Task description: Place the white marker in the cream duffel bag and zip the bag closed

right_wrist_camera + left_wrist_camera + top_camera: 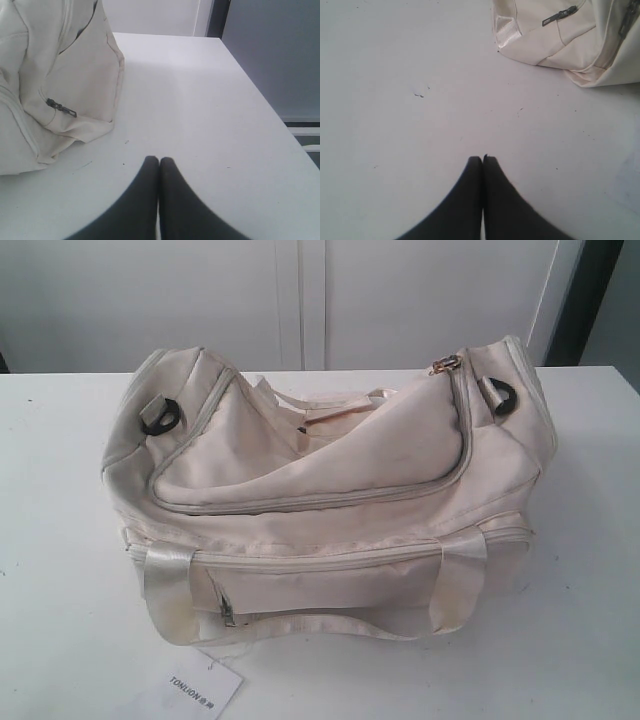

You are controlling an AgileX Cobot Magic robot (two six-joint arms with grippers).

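Clearly soft and floppy, the cream duffel bag (330, 490) slumps mid-frame on the tabletop (60, 590), probably best taken by its gold zipper pull (445, 364) at upper right, while the left end effector (482, 159) and right end effector (159, 160) sit closed and empty, and the white marker shows nowhere.

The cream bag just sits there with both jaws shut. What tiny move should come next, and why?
Probably spread the jaws of the right gripper and ease it toward the gold zipper pull at its end of the cream duffel bag. No white marker shows in any view, so it may already be inside. Both it and the left gripper are shut, empty, off the bag.
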